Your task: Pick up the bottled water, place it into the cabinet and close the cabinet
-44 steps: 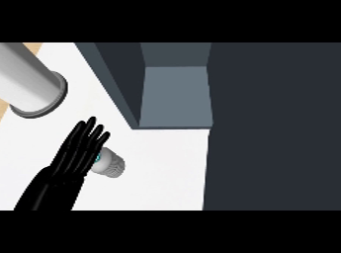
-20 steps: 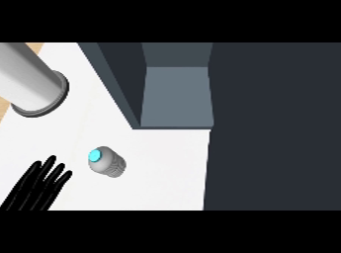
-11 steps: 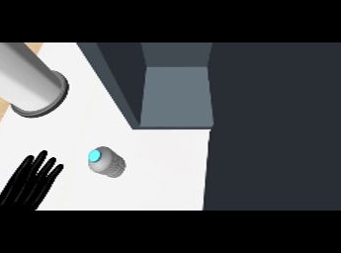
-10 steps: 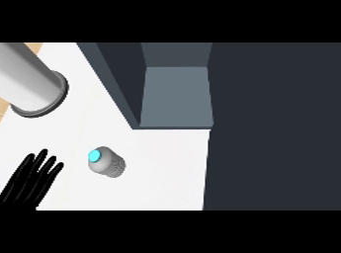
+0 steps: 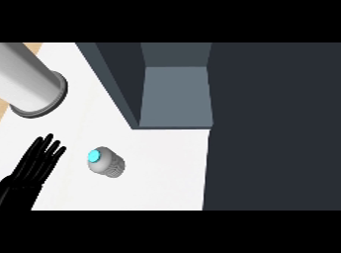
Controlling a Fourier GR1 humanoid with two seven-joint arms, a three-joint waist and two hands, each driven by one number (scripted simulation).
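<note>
Down on the white counter stands the bottled water, seen from above as a small grey cylinder with a bright cyan cap. It rests in open space, just in front of the cabinet and apart from it. The cabinet's opening shows a grey inner floor framed by darker walls, and nothing lies inside it. A broad dark panel, which may be the cabinet's door, fills the right part of the view.

To the left of the bottle, one black hand comes in from the lower edge, its fingers straight and spread, holding nothing; it is near the bottle without touching it. Which hand this is cannot be told with certainty, though it shows at the view's left. A grey forearm crosses the upper left corner, its hand out of sight.
</note>
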